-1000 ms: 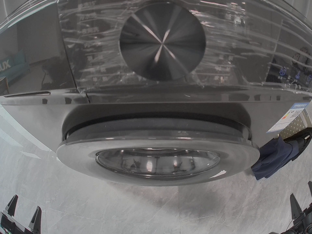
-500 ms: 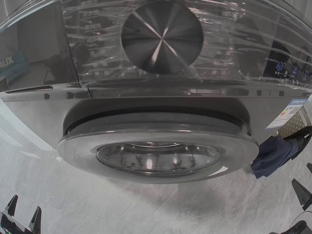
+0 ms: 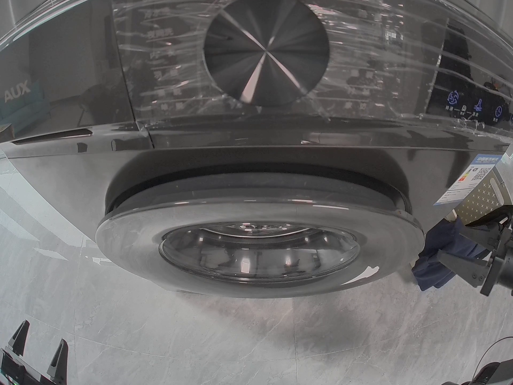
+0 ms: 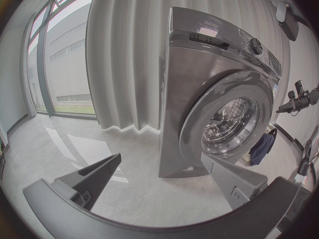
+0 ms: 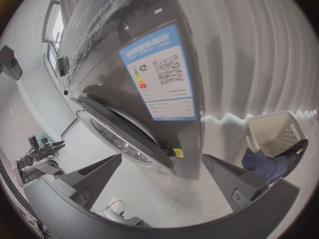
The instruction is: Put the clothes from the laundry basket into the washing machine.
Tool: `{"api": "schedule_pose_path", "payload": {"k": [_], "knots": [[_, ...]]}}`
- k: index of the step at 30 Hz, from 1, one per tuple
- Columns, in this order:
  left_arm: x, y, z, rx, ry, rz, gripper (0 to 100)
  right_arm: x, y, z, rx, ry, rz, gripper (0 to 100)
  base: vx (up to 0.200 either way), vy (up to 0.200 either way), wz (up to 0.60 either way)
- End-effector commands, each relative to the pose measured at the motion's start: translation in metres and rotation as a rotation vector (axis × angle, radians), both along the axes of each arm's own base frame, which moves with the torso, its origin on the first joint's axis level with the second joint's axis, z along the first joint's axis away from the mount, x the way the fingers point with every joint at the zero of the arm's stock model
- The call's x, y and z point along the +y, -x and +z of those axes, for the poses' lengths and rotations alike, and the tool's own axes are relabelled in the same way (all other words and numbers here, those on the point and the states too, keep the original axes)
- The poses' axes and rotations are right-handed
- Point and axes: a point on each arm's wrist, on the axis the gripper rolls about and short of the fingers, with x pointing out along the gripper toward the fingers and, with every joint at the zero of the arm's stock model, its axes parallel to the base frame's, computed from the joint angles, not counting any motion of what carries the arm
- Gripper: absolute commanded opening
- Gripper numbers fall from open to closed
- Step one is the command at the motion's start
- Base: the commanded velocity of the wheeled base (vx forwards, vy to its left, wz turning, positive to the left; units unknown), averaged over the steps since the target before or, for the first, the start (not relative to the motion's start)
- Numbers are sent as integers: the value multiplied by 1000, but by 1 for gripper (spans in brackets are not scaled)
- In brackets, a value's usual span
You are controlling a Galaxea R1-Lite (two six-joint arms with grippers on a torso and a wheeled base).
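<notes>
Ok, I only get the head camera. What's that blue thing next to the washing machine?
Observer: Blue clothes draped over the rim of a cream laundry basket.
Operator: Where's the basket standing?
Observer: On the floor beside the washing machine, in front of a white curtain.
Operator: And on the machine's other side?
Observer: A tall window, past the curtain.
</notes>
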Motion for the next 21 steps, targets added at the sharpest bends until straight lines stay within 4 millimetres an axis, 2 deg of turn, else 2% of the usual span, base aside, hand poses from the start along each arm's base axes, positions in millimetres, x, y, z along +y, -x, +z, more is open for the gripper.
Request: {"api": "schedule_pose_path", "payload": {"k": [1,12,21], "knots": [[0,0,-5,1,0,-1,100,36,-38,2,72,36,68,100,0,0,0],[0,0,-5,1,2,-1,100,55,-53,-2,76,62,81,100,0,0,0],[0,0,-5,1,2,-1,100,68,-55,-10,101,74,131,100,0,0,0]]}}
